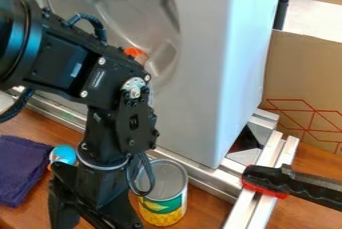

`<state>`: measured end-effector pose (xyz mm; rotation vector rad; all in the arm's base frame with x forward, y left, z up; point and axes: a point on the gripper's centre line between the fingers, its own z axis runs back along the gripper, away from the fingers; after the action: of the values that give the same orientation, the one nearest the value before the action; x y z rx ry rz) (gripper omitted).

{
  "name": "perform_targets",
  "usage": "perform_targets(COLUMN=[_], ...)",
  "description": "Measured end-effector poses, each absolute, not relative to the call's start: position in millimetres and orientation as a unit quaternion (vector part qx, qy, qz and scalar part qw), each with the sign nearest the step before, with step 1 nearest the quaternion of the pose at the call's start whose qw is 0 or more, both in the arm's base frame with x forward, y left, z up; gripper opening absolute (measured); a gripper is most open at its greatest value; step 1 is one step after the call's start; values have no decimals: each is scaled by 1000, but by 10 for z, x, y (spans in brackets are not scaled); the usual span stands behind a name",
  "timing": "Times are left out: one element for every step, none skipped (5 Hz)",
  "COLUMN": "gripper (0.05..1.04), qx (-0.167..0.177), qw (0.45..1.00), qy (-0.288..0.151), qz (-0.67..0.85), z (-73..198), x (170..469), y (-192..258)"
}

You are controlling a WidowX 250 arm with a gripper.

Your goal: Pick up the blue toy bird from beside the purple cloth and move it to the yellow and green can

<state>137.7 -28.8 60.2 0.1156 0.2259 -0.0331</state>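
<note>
"Start at the left. What's there?"

"A dark purple cloth [20, 170], lying bunched on the brown wooden worktop [210, 210]. Just beside it is a small, rounded blue-and-white thing [63, 154], partly behind the black pincer [93, 214]"

"Is the pincer open or closed?"

"Open. It hangs low at the near edge, and its lower end runs out of sight, so I can't say whether it grips anything"

"And next to it?"

"A silver metal can with a green-and-yellow label [165, 205]. It stands upright on the worktop, just right of the pincer, in front of a pale metal rail [210, 183]. Whether the two touch, I can't tell"

"So how far along does this look?"

"Early, or between moves, I'd judge. The can is down on the wood, not lifted, and the cloth lies by itself. Nothing I see marks a finished step, and how much is left can't be read from this"

"Anything farther right?"

"Behind the can rises a big grey panel with a moulded face [200, 78]. Then a black-and-red clamp [270, 179] sits across the rails, and a brown cardboard sheet with red lines [304, 68] stands beyond. I see no sign of progress there"
</note>
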Motion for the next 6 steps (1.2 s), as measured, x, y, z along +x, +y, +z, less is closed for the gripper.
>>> perform_targets(gripper=[1000, 1000, 1000, 1000, 1000, 1000], qx=[59, 56, 42, 32, 32, 54], qw=[991, 993, 997, 998, 999, 998], qy=[117, 103, 64, 45, 38, 44], qz=[-17, -3, 10, 3, 2, 5], z=[588, 660, 788, 804, 756, 746], x=[1358, 1470, 1613, 1794, 1943, 2053], y=[-281, -43, 264, 506, 663, 769])
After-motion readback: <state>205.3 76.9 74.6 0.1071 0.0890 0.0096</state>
